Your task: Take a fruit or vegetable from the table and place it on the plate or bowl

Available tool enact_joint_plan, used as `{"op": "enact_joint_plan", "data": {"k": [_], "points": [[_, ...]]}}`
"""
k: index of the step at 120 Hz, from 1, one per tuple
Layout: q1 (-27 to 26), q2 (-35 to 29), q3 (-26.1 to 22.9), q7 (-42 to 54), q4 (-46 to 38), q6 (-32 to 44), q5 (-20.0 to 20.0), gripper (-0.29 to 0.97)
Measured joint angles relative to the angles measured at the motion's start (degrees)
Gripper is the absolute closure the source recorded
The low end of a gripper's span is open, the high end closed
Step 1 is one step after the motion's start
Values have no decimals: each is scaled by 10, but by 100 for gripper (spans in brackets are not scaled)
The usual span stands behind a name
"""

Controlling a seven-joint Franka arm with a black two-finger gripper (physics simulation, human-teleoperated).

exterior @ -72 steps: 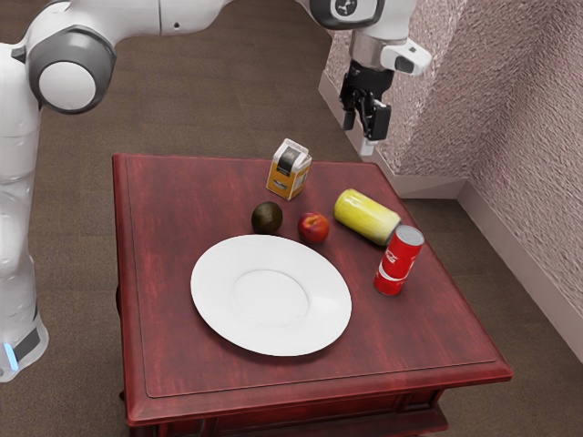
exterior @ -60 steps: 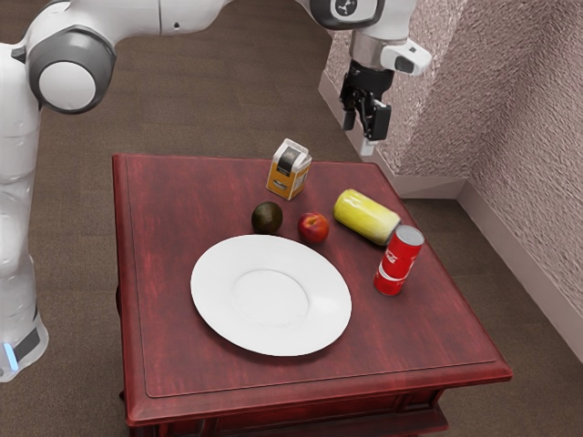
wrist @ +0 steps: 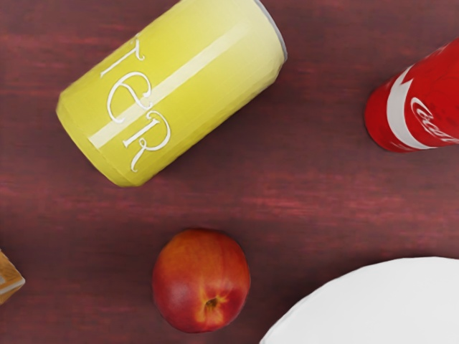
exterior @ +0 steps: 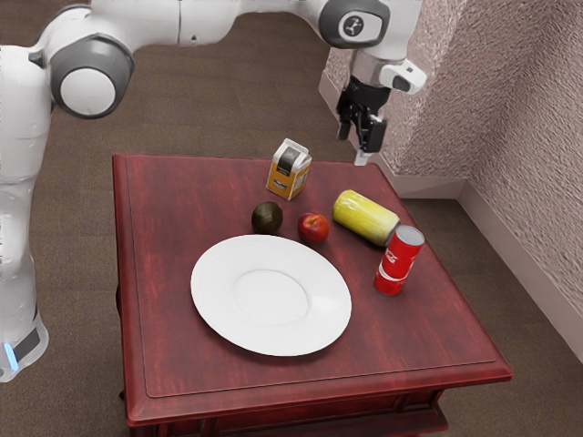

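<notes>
The gripper is hanging in the air above the table's far edge, close to the far corner on the exterior view's right, with its black fingers pointing down, standing apart and grasping nothing. Below it and a little nearer the camera, a yellow can is lying on its side on the dark red table, and in the wrist view this can is showing white lettering and a pale stripe along its length. Just beside the can, toward the table's middle, a red fruit is resting on the wood; the wrist view is showing the fruit with its yellowish stem pit facing up, apart from the can and near the plate's rim without touching it. A dark avocado is sitting just beside the red fruit, on its side toward the exterior view's left. Behind these two, nearer the far edge, an orange and white carton is standing upright, and one corner of it is peeking into the wrist view. A red soda can is standing upright near the table's edge on the exterior view's right, near the yellow can, and is appearing in the wrist view too. A white plate is occupying the table's middle, bare, its rim curving in below the fruit.
</notes>
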Motion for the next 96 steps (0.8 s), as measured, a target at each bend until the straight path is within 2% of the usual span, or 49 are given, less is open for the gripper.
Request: {"op": "enact_joint_plan", "data": {"k": [41, 55, 65, 96], "points": [[3, 6, 0, 0, -6, 4, 2, 0], [10, -76, 4, 0, -158, 52, 3, 0], [13, -112, 3, 0, -233, 91, 4, 0], [17, -112, 4, 0, -289, 185, 4, 0]]}}
